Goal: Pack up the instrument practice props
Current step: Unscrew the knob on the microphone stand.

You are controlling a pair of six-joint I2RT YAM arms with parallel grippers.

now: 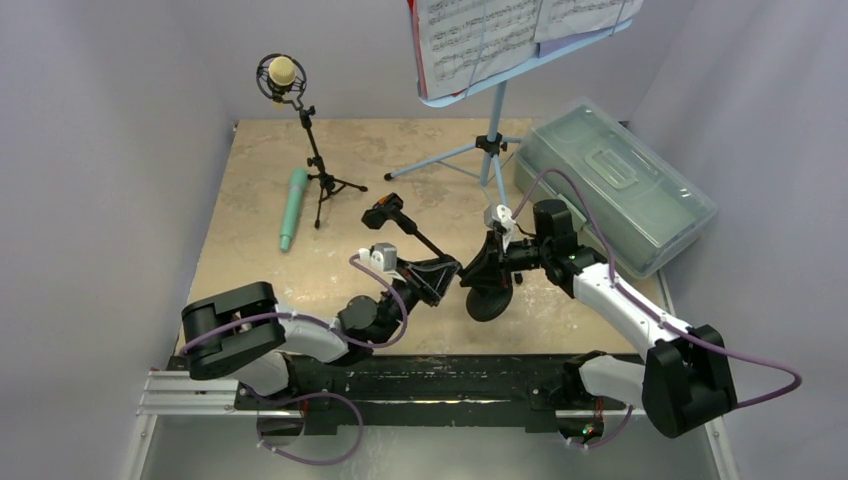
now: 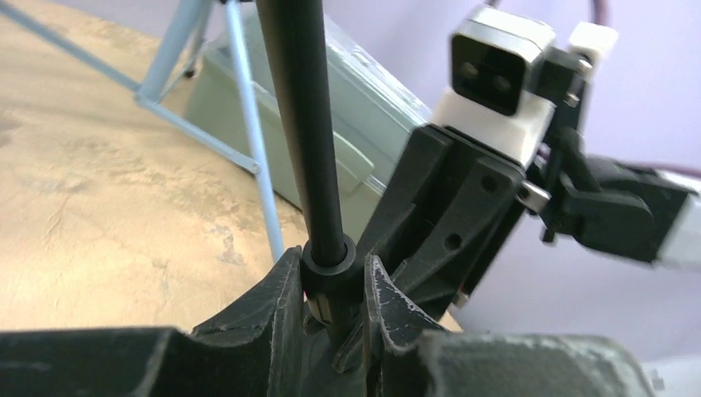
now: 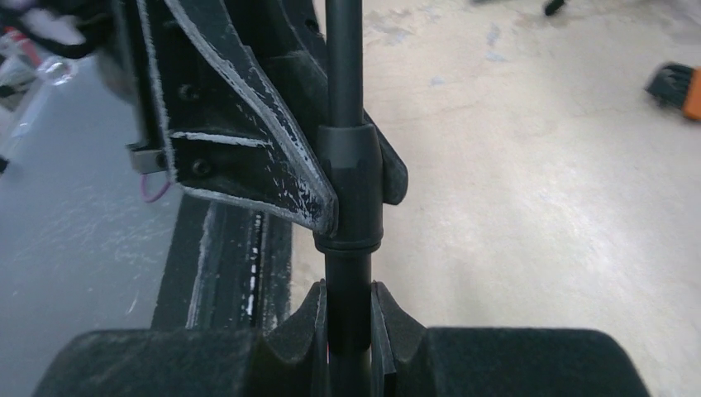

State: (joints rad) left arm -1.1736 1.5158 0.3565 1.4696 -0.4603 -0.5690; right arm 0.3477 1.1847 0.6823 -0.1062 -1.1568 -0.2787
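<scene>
The black round-base pole (image 1: 418,238) is lifted at a slant over the table's middle, its clip (image 1: 386,212) up left and its round base (image 1: 490,302) low right. My left gripper (image 2: 331,289) is shut on the pole's collar (image 2: 328,266). Just beyond it, my right gripper (image 3: 349,322) is shut on the same pole (image 3: 344,99) near the base. The teal microphone (image 1: 292,208) lies at the left. The beige microphone (image 1: 282,72) sits on the black tripod (image 1: 322,182). The light-blue music rack (image 1: 492,140) holds sheets (image 1: 500,35) at the back.
The translucent grey-green box (image 1: 612,182) stands shut at the right, beside the rack's legs. Purple cables loop from both arms. Walls close in on both sides, and a black rail (image 1: 420,375) runs along the near edge.
</scene>
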